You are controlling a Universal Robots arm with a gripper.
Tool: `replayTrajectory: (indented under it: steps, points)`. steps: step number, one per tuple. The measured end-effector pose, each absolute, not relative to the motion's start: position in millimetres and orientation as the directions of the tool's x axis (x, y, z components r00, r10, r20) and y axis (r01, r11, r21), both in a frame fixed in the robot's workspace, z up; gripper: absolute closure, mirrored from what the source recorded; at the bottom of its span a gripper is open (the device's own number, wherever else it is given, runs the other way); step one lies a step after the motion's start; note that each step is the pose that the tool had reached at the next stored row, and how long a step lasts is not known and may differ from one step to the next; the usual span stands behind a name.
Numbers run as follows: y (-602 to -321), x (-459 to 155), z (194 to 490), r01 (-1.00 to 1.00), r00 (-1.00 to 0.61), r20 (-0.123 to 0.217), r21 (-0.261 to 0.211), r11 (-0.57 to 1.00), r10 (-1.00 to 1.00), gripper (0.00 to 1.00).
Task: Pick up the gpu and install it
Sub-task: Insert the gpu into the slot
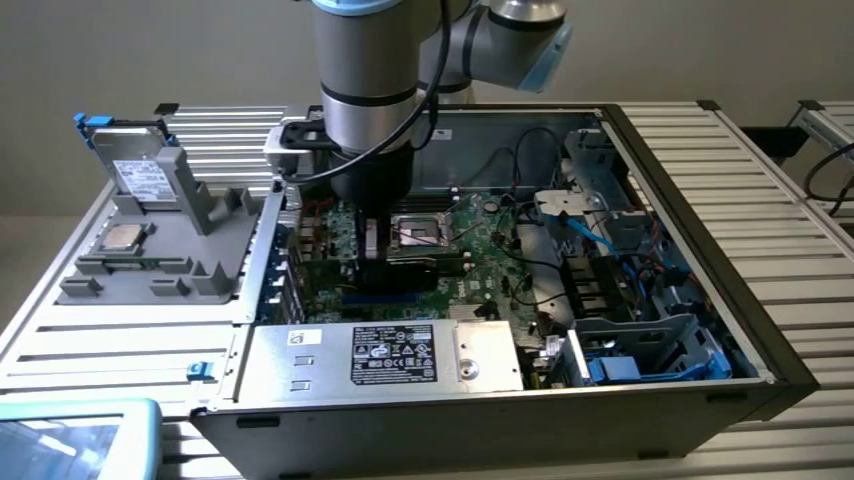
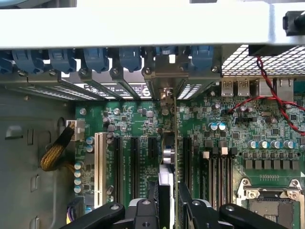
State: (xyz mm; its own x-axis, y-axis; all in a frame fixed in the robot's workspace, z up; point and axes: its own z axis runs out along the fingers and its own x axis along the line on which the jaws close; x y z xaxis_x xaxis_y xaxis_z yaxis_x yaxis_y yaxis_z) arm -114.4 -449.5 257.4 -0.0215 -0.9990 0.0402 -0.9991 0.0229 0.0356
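Hand (image 2: 167, 198) around thin gpu (image 2: 168, 157) (upright, edge-on)

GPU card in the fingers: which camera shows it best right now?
The wrist view: the flat green-and-black gpu stands edge-on between the black fingers, above the slots of the green motherboard. In the exterior view the grey arm hides most of it.

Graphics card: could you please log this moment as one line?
pincer | shut on graphics card | card upright over motherboard slots | inside computer case
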Motion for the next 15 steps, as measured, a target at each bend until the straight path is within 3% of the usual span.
replayTrajectory:
  steps: [15]
  points:
    - [-450.3,-114.4,253.2,-0.999,-0.021,0.040,0.038,0.023,-0.999,0.73]
